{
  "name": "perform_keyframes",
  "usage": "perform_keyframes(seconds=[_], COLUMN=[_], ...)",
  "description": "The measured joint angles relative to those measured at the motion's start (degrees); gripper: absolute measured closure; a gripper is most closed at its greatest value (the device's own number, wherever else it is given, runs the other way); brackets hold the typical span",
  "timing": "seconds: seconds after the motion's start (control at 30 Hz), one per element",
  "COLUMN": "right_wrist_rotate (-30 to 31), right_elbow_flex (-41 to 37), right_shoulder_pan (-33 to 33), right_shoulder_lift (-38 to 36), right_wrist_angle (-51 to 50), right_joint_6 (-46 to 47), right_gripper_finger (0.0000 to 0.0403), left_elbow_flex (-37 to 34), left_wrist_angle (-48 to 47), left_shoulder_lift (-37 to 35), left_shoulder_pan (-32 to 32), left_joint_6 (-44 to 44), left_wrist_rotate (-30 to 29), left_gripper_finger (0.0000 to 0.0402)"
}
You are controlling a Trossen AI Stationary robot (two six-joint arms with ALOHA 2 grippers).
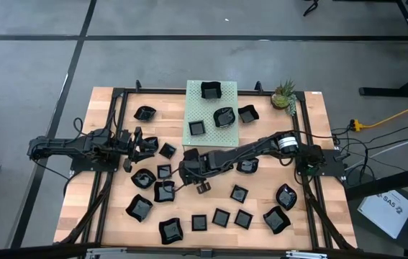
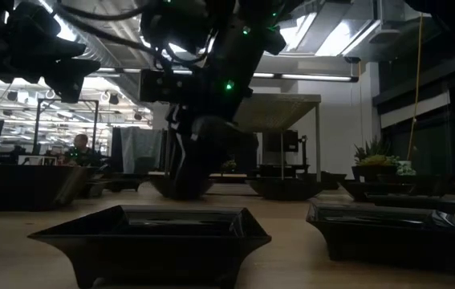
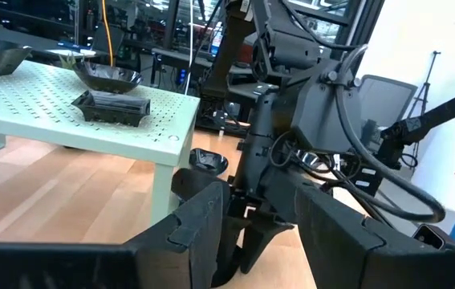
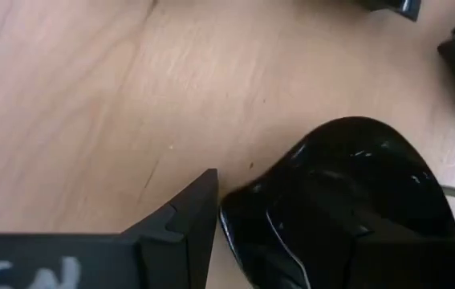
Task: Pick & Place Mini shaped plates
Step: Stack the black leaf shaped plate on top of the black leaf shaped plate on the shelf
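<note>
Right gripper (image 1: 187, 160) working low over the middle of the table, its fingers part open around the rim of a rounded black plate (image 4: 347, 201); in the right wrist view one finger (image 4: 175, 233) is lying outside the plate's wall and the other inside the bowl, which suits a thin-walled dish too broad to span whole. The plate appears to be resting on the wooden table (image 1: 261, 216). Just ahead of this gripper the pale green perforated box (image 1: 211, 137) is standing, already carrying three plates, among them a square plate (image 1: 211, 90) on its far side; it is judged to be the destination, so the coming grasp is probably the start of a lift toward it. Loose plates are lying all around the gripper, mostly behind and to either side of it, well enough apart for the fingers to descend between them. Left gripper (image 1: 136, 144) waiting at its own side of the table, fingers spread and empty, facing the right arm. A small potted plant (image 1: 283, 94) is standing to the right of the box, clear of the work.
</note>
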Motion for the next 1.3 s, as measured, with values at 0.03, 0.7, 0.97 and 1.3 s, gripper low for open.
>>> perform_keyframes(seconds=[0.03, 0.7, 0.97, 1.3], right_wrist_rotate=[0.32, 0.18, 1.01, 3.68], right_elbow_flex=[0.0, 0.0, 0.1, 0.0], right_shoulder_pan=[0.0, -0.2, -0.22, -0.39], right_shoulder_lift=[0.0, 0.0, -0.04, -1.64], right_wrist_angle=[-0.14, -1.41, -2.85, -7.82], right_joint_6=[-0.03, 0.15, 2.84, 6.12], right_gripper_finger=[0.0254, 0.0307, 0.0363, 0.0385], left_elbow_flex=[0.0, 0.0, 0.0, 0.0], left_wrist_angle=[0.0, 0.0, 0.0, 0.0], left_shoulder_lift=[0.0, 0.0, 0.0, 0.0], left_shoulder_pan=[0.0, 0.0, -0.01, 0.0], left_joint_6=[0.0, 0.0, 0.0, 0.0], left_wrist_rotate=[0.0, -0.01, -0.01, -0.02], left_gripper_finger=[0.0249, 0.0249, 0.0249, 0.0249])
